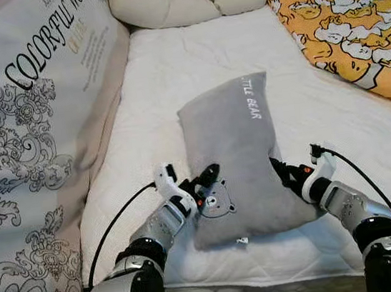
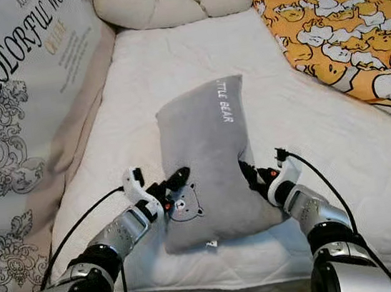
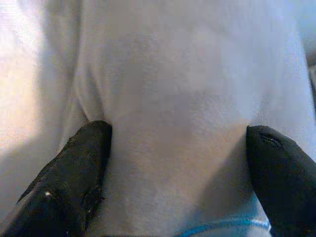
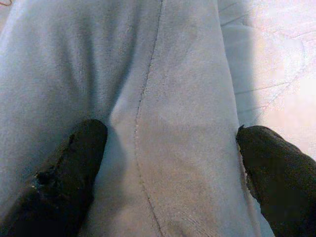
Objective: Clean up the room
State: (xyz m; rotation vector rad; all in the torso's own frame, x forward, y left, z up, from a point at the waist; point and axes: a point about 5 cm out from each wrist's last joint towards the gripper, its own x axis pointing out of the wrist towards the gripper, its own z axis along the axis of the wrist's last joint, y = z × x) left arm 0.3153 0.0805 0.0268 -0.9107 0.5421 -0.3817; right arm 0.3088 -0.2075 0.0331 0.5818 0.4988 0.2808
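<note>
A grey pillow (image 1: 233, 148) with a small bear face and the words "LITTLE BEAR" is held up just over the white mattress (image 1: 172, 77), near its front edge. My left gripper (image 1: 204, 186) holds the pillow's left edge, one black finger on top of the fabric. My right gripper (image 1: 283, 173) holds the right edge the same way. In the left wrist view the pillow (image 3: 173, 118) bulges between the two fingers (image 3: 79, 163). The right wrist view has the pillow's seam (image 4: 148, 123) creased between that gripper's fingers (image 4: 69, 168).
A long cream bolster (image 1: 184, 3) lies across the head of the bed. An orange duvet with a duck pattern (image 1: 353, 31) covers the right side. A printed fabric panel (image 1: 29, 139) stands along the left side of the mattress.
</note>
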